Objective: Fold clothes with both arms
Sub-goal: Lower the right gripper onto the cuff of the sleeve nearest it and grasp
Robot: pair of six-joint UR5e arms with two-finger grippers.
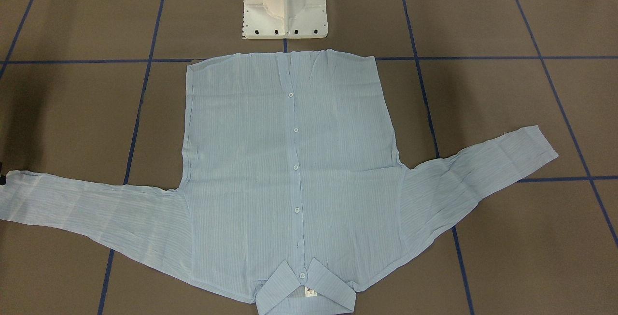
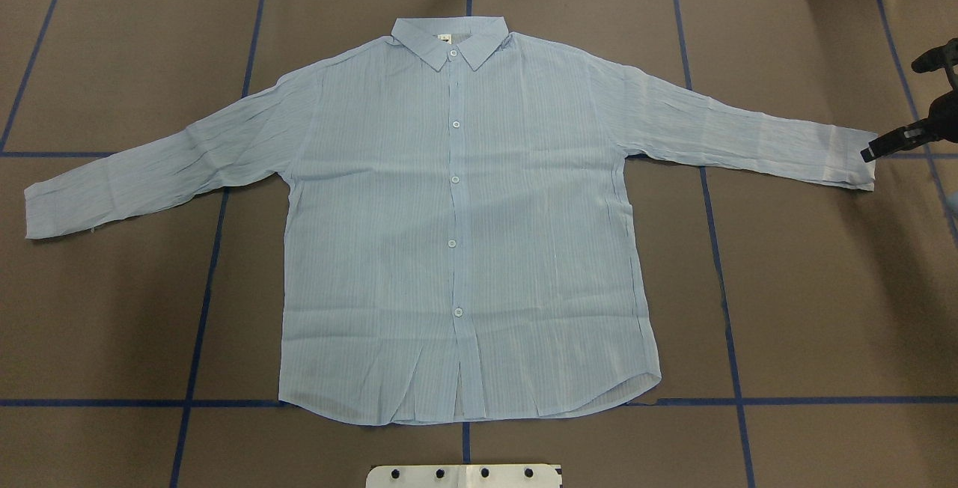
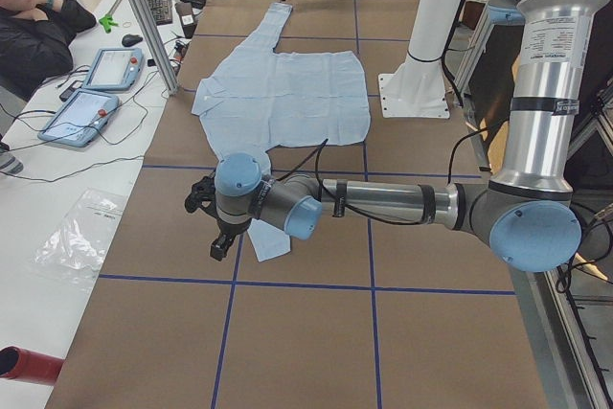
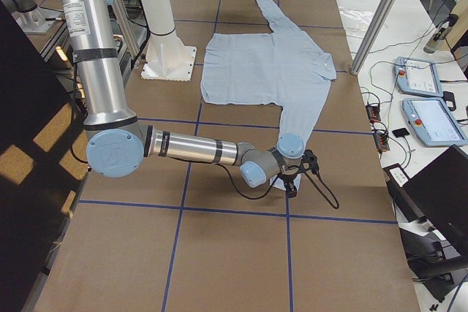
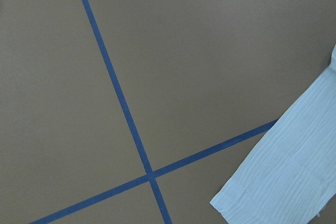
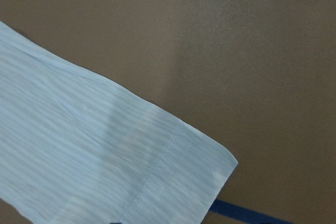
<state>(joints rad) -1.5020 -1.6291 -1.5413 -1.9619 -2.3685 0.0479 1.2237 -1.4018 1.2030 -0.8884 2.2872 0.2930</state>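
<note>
The light-blue striped shirt (image 2: 456, 226) lies flat and buttoned, face up, on the brown table, collar (image 2: 453, 43) far from the robot's base and both sleeves spread out. My right gripper (image 2: 879, 147) hovers at the end of the sleeve on the overhead view's right, beside its cuff (image 2: 849, 162); it is open. That cuff shows in the right wrist view (image 6: 173, 177). My left gripper (image 3: 218, 241) shows only in the exterior left view, just beyond the other cuff (image 3: 273, 241); it is open. The left wrist view shows that cuff (image 5: 278, 177).
The white pedestal base (image 1: 285, 6) stands just behind the shirt's hem. Blue tape lines (image 2: 202, 308) grid the table. An operator (image 3: 38, 26), teach pendants (image 3: 81, 112) and a metal post (image 3: 144, 16) are at the table's far side.
</note>
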